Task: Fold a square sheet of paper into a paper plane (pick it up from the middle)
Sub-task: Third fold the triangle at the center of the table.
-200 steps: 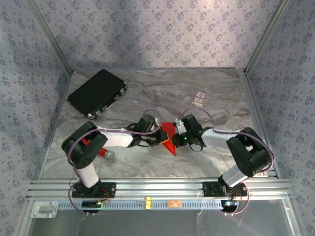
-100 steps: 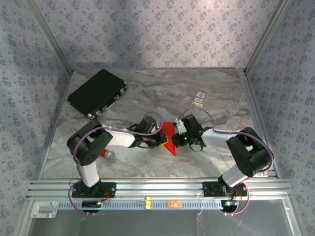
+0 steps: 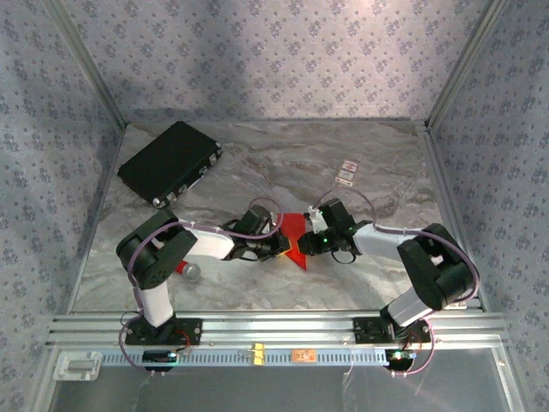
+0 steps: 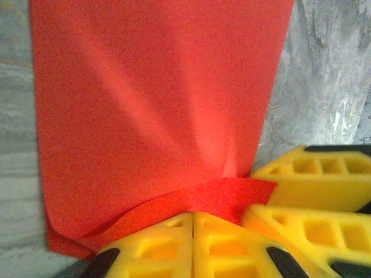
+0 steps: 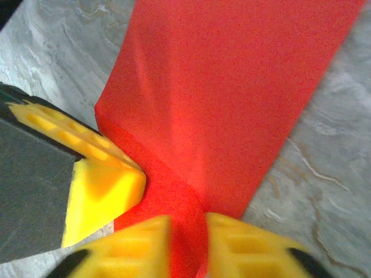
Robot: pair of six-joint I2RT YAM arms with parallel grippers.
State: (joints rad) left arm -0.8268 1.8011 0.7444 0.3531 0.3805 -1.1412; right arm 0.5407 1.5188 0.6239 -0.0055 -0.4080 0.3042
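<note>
The red sheet of paper (image 3: pixel 295 230) lies folded on the marble table between both grippers, tapering to a point toward the near edge. In the left wrist view the paper (image 4: pixel 156 104) has a raised flap, and my left gripper (image 4: pixel 193 215) is shut on its near edge. From above, the left gripper (image 3: pixel 280 246) is at the paper's left side. My right gripper (image 3: pixel 309 245) is at its right side. Its jaws (image 5: pixel 187 231) stand slightly apart with a ridge of the paper (image 5: pixel 232 98) between them. The two grippers' fingers nearly touch.
A black case (image 3: pixel 169 161) sits at the back left. Two small white cards (image 3: pixel 346 172) lie at the back right. A small red cylinder with a grey end (image 3: pixel 186 270) rests beside the left arm. Patterned walls close off three sides.
The right gripper's jaws have parted from shut. The left arm's elbow has drawn in a little. The paper has stayed put.
</note>
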